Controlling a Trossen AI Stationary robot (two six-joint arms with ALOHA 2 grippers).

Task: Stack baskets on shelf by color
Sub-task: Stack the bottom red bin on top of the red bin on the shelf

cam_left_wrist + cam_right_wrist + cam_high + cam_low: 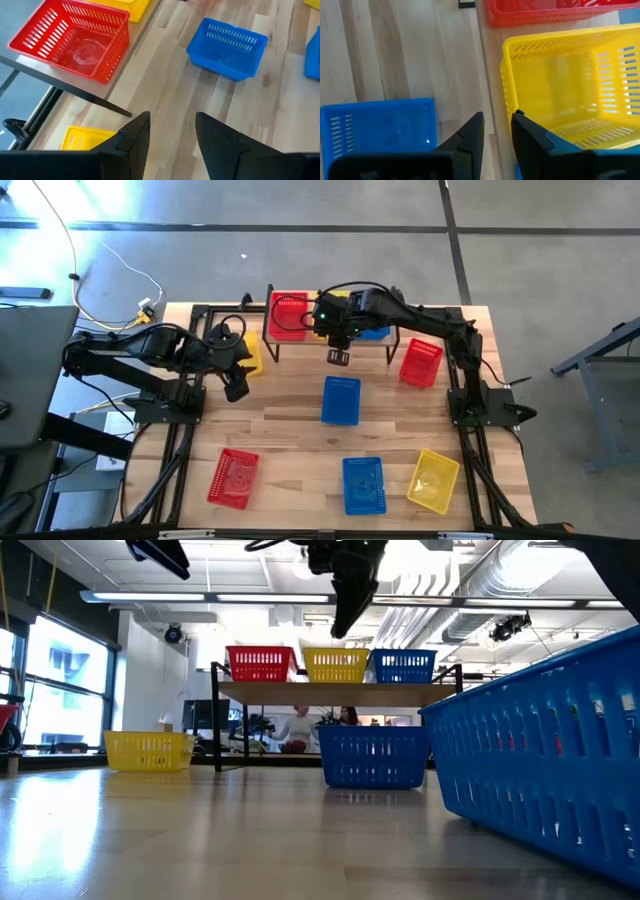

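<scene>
The shelf (340,693) carries a red basket (260,663), a yellow basket (336,665) and a blue basket (404,666) side by side. My right gripper (338,357) hangs just above the shelf's front edge, over the near rim of the yellow basket (560,85). It is open by a narrow gap and touches nothing. My left gripper (237,387) is open in the air left of the shelf, near a yellow basket (250,358) that stands on the table. Six baskets rest on the tabletop on their bottoms.
A blue basket (341,400) stands mid-table in front of the shelf, and a red one (421,363) tilts at the shelf's right. Along the near edge stand a red basket (233,478), a blue one (363,484) and a yellow one (433,480). Bare wood lies between them.
</scene>
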